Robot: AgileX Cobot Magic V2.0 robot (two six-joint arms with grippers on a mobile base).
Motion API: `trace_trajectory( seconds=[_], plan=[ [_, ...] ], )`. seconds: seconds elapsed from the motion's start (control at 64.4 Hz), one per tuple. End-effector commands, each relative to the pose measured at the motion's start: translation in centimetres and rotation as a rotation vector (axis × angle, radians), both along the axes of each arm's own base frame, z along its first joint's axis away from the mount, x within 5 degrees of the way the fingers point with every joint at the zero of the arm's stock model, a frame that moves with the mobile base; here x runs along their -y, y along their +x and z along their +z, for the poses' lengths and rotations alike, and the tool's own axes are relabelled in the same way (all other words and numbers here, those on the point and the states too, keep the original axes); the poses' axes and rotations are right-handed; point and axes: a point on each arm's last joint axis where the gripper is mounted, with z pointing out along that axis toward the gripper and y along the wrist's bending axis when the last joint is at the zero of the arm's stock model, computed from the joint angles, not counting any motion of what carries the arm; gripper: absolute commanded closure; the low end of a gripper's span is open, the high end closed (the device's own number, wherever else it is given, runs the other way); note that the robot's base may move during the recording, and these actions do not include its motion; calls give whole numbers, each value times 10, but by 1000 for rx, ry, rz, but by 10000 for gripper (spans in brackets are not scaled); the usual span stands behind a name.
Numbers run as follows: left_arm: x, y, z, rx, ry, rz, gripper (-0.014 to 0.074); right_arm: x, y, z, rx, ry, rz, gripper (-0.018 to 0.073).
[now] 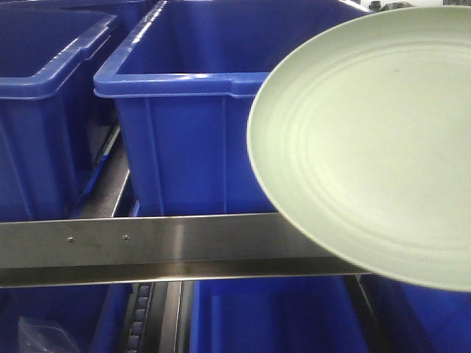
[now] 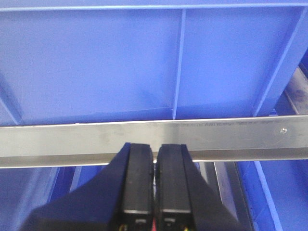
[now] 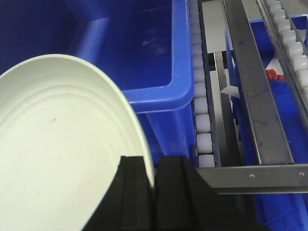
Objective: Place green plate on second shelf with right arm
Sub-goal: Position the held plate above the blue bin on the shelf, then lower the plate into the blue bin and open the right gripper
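Right gripper (image 3: 155,192) pinches the green plate (image 3: 62,159) by its rim, overhanging the steel rail (image 1: 147,246) before an open blue bin (image 1: 199,81); left gripper (image 2: 154,178) pressed together.

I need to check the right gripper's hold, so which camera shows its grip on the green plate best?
The right wrist view: the right gripper is closed on the rim of the green plate. The front view shows the plate's face but no gripper. The left wrist view shows neither, only the shut left gripper.

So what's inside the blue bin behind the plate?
The bin looks empty where its bare blue floor and walls show. The plate, pinched at its rim by the right gripper, covers the near corner.
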Motion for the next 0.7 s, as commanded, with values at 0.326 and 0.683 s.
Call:
trace_trajectory(
  seconds=[0.326, 0.683],
  plan=[
    [1, 1, -7, 43, -4, -12, 472, -3, 2, 24, 162, 45, 28, 504],
    [1, 1, -7, 43, -4, -12, 472, -6, 15, 73, 263, 70, 26, 504]
  ],
)
